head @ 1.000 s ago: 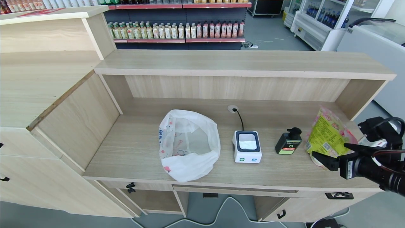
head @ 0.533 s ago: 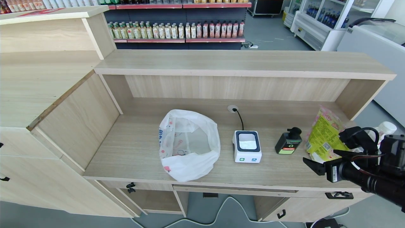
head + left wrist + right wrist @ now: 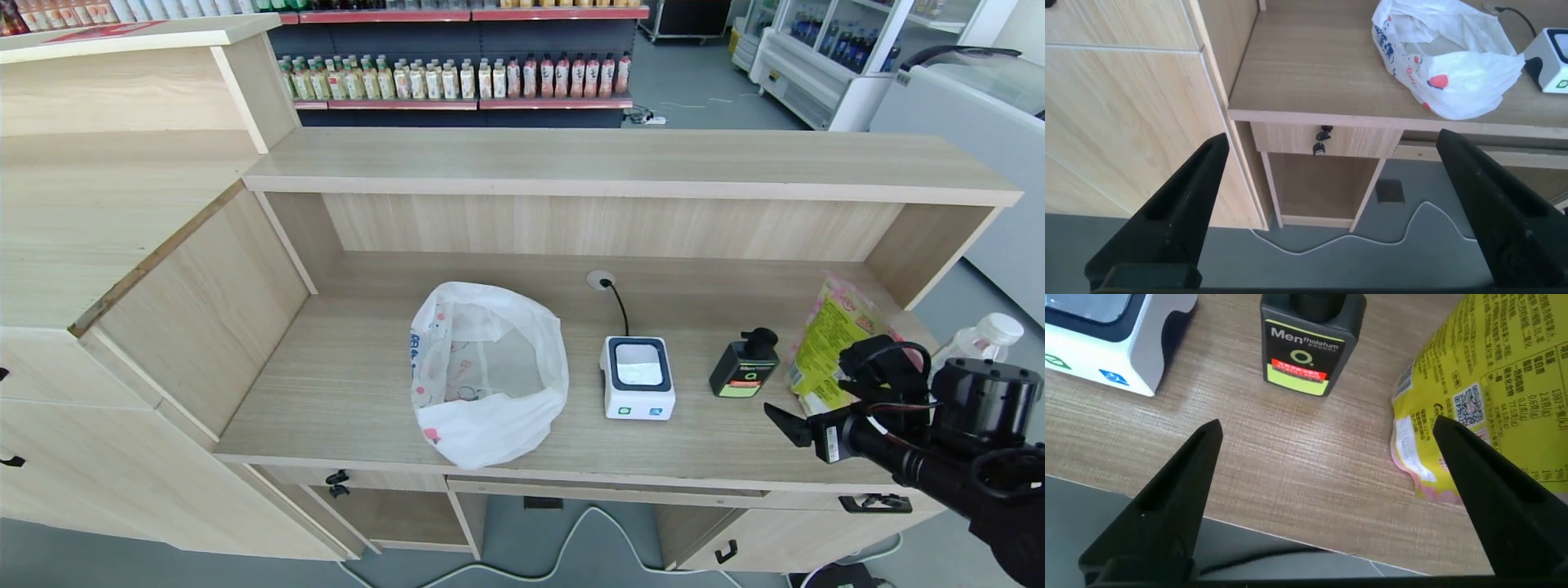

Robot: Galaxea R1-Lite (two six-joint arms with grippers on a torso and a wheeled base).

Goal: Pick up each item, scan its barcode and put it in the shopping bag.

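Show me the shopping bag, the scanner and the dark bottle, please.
shopping bag (image 3: pixel 482 429): head view, on its front wall.
scanner (image 3: pixel 638 364): head view, on its top window.
dark bottle (image 3: pixel 741 376): head view, on its body.

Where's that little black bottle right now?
In the head view the black bottle sits on the wooden counter, on the robot's right, between the white scanner and the yellow snack bag.

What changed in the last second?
The open right gripper slid toward the robot's left, away from the yellow snack packet toward the black pump bottle, holding nothing. The white plastic shopping bag, white barcode scanner, bottle and packet stayed put.
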